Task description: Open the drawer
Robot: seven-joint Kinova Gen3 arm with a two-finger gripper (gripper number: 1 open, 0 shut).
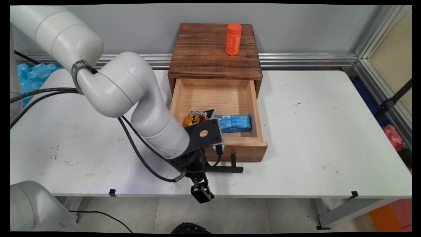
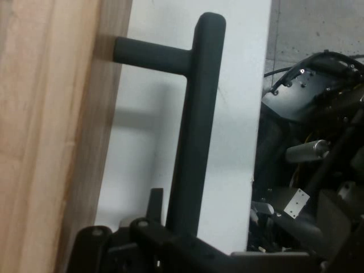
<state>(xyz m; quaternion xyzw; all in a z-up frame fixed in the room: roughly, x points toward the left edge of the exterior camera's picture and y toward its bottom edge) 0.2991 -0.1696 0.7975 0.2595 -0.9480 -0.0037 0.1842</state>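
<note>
Hand [image 1: 201, 192] at drawer handle [image 1: 227, 169], drawer [image 1: 218, 98] pulled out; snag and tip risks.
Landmark is the drawer. Left to right: hand sits at the handle's left end, just in front of the drawer face near the tabletop [image 1: 312, 131] edge; can't tell if its fingers are apart or clamped. Inside the drawer, front left, orange snack bag [image 1: 196, 117]; just right of it, blue packet [image 1: 234, 122] against the front wall. Behind, on the cabinet top [image 1: 210, 49], orange bottle [image 1: 233, 39] stands upright. Risks, my read: off-centre hold could skew and jam the drawer; a jerk could topple the bottle; hanging cables [image 1: 141, 158] could catch the handle.
</note>
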